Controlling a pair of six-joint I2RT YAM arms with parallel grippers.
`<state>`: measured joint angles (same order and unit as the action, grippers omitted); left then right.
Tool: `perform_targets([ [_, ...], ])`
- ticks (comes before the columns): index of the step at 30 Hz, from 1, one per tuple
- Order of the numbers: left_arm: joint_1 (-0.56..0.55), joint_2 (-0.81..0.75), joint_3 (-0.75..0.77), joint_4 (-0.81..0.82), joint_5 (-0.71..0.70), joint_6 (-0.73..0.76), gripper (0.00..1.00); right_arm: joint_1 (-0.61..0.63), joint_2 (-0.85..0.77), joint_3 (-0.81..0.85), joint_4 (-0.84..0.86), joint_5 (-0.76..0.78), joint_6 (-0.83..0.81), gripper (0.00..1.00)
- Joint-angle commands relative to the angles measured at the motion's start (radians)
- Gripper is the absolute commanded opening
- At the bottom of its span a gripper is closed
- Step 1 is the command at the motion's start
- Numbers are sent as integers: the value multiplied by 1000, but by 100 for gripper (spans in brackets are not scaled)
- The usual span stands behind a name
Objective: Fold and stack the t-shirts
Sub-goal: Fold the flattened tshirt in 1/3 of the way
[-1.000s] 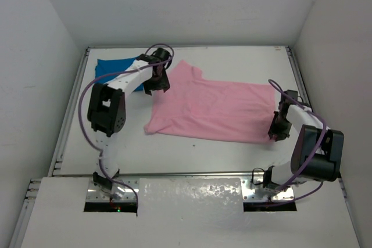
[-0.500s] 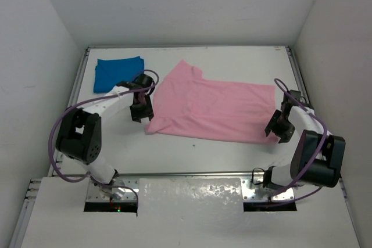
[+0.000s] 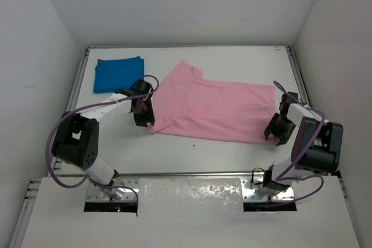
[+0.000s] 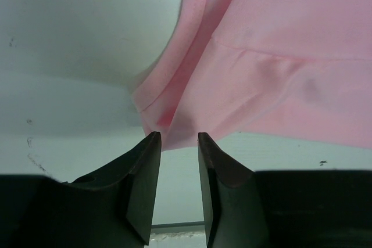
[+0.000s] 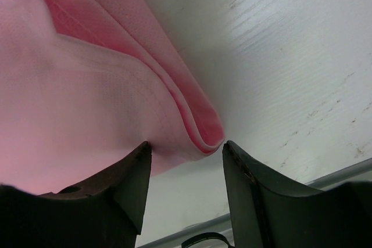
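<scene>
The pink t-shirt [image 3: 215, 105] lies spread flat across the middle and right of the white tabletop [image 3: 192, 152], its collar end towards the far left and its hem end towards the right. The blue t-shirt [image 3: 118, 72] sits apart from it as a small folded rectangle in the far left corner of the tabletop.

The left fingers [image 4: 142, 184] are down at the near left corner of the pink t-shirt. In the left wrist view they stand apart with only a narrow gap, and the rumpled corner of the cloth reaches just to the tips. Bare tabletop shows through the gap below it, so nothing is clamped.

The right fingers [image 5: 247, 196] are at the near right corner of the same shirt. They stand well apart, and the doubled, rolled-over edge of the cloth lies between their tips without being squeezed. From above, both arms bend inwards from their bases at the near edge, one to each near corner of the pink t-shirt.
</scene>
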<state>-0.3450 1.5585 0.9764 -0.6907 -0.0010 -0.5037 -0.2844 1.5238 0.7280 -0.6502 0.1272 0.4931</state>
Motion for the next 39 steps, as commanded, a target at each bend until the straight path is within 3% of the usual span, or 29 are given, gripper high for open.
perform_targets([
  [1,1,-11,-24,34,18,8,30,-6,-5,19,26,14,-14,51],
  [10,1,38,-36,80,13,-15,27,-7,4,24,27,22,-36,50],
  [14,1,63,-41,106,58,-13,0,-15,15,22,32,25,-42,44],
  [18,3,46,-28,97,36,-15,0,-27,33,28,32,41,-54,2],
  [19,3,46,-24,89,26,-10,0,-29,33,31,31,45,-57,1],
  [33,9,61,15,53,-97,28,0,-47,101,114,12,80,-106,0],
  [37,9,69,22,56,-68,48,0,-50,96,113,11,75,-110,0],
  [38,8,66,25,56,-41,54,26,-50,92,105,12,71,-113,0],
  [39,8,60,24,57,-24,63,41,-50,87,100,14,66,-114,0],
])
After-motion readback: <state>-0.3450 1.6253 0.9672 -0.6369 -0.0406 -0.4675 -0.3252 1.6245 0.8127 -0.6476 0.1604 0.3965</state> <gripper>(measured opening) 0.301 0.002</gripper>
